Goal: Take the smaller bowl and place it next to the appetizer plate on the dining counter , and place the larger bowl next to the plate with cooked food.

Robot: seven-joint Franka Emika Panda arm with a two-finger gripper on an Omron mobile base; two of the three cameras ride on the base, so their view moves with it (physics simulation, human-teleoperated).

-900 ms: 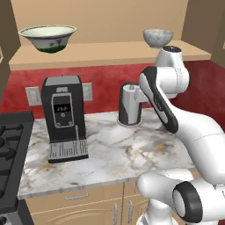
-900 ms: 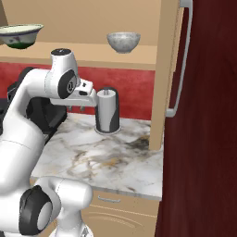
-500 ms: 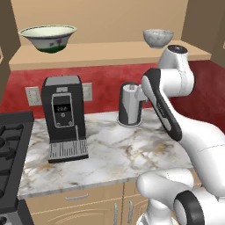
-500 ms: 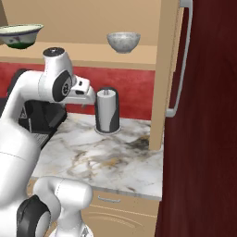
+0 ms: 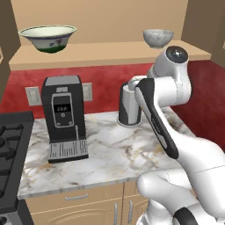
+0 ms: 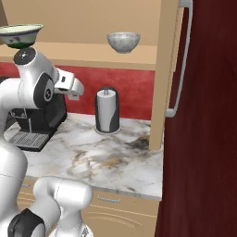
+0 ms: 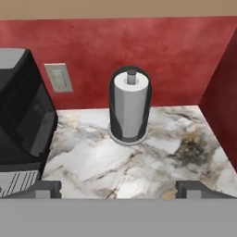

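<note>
The smaller bowl (image 5: 157,38) sits on the wooden shelf (image 5: 110,55), well apart from the larger bowl (image 5: 47,38). From the right base, it (image 6: 123,41) stands above the paper towel holder (image 6: 107,111). In the hand view, the claw (image 7: 119,189) gapes wide, empty, over the worktop (image 7: 139,157).

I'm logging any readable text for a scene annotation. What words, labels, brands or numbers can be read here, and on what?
Coffee machine display: pale digits or marks on a dark panel, too blurred to read.
Larger bowl: a small painted mark, not text.
No other writing is visible.
</note>
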